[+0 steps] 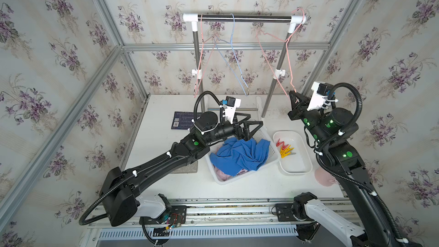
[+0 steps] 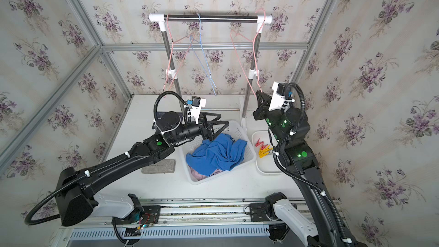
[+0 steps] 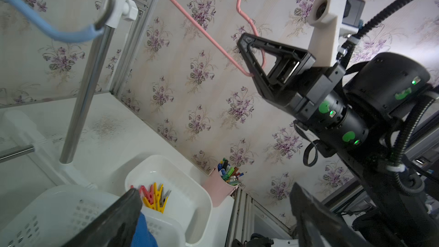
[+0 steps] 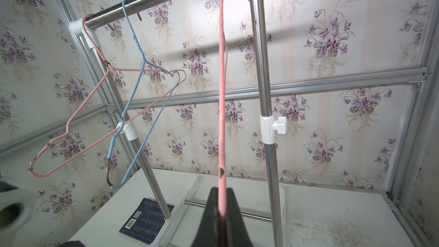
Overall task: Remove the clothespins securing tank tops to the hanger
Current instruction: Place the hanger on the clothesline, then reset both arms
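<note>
Being pinched by the right gripper (image 1: 292,95) — the left gripper (image 1: 256,118) is spread wide — the pink hanger (image 4: 221,91) could be dragged off the rail (image 1: 244,18) if pulled.

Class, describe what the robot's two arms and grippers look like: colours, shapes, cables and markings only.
The left arm and right arm are black with white base links. Black corrugated hoses, fastened by white ties, run along them. Round green dots mark the joints. The left gripper and right gripper have black, hollow triangular fingers, each topped by a white camera mount.
</note>
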Available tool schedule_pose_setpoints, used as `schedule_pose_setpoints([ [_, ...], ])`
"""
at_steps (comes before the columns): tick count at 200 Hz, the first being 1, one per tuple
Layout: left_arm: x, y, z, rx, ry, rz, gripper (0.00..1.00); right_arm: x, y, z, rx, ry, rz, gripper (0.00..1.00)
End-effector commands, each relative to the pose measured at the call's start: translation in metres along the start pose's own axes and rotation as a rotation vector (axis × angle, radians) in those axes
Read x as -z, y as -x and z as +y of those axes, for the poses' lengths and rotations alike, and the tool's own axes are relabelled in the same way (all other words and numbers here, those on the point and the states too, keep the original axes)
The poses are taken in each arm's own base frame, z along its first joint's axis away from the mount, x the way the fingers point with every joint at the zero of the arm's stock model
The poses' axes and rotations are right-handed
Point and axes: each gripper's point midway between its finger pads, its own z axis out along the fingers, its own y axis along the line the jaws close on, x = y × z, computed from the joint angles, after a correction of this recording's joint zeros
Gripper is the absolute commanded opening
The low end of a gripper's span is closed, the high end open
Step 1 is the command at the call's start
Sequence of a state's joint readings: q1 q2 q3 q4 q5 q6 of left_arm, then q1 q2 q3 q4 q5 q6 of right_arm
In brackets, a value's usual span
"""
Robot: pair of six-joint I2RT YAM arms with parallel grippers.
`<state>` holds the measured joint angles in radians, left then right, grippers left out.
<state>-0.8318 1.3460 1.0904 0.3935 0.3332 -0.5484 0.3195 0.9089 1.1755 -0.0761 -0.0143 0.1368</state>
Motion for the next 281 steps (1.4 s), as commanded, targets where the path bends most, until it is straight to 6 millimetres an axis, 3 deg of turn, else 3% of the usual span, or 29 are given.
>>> schedule_pose_setpoints([
  [1,0.013,-0.010,0.022,-0.090,0.129,0.014,0.99,-0.012,0.014,0.006,0.027,0.026,-0.031,0.00],
  [25,0.036,-0.012,0.033,-0.133,0.215,-0.006,0.99,-0.030,0.014,0.005,0.033,0.019,-0.021,0.00],
  [60,0.076,-0.017,0.049,-0.170,0.352,-0.035,0.99,-0.053,-0.006,0.003,0.024,0.024,0.041,0.00],
  [112,0.145,-0.019,0.074,-0.216,0.580,-0.112,0.99,-0.032,-0.051,0.003,0.044,0.064,0.075,0.01],
  [120,0.155,-0.020,0.080,-0.218,0.625,-0.116,0.99,-0.030,-0.056,0.001,0.044,0.055,0.088,0.13],
  [134,0.171,-0.022,0.092,-0.224,0.713,-0.127,0.99,-0.026,-0.065,-0.002,0.046,0.043,0.111,0.55],
  [151,0.193,-0.023,0.106,-0.237,0.825,-0.152,0.99,-0.017,-0.076,-0.010,0.048,0.004,0.121,0.84],
  [163,0.213,-0.025,0.118,-0.239,0.916,-0.189,0.99,-0.008,-0.081,-0.017,0.049,-0.029,0.108,0.99],
  [202,0.269,-0.029,0.145,-0.267,1.148,-0.322,0.99,0.016,-0.112,-0.031,-0.001,-0.074,0.089,1.00],
  [234,0.301,-0.032,0.160,-0.332,1.293,-0.391,0.99,0.019,-0.143,-0.039,-0.022,-0.087,0.107,1.00],
  [255,0.302,-0.038,0.176,-0.466,1.356,-0.340,0.99,0.018,-0.158,-0.054,-0.019,-0.151,0.075,1.00],
  [281,0.304,-0.050,0.207,-0.558,1.433,-0.270,0.99,0.027,-0.190,-0.102,0.022,-0.357,0.005,1.00],
])
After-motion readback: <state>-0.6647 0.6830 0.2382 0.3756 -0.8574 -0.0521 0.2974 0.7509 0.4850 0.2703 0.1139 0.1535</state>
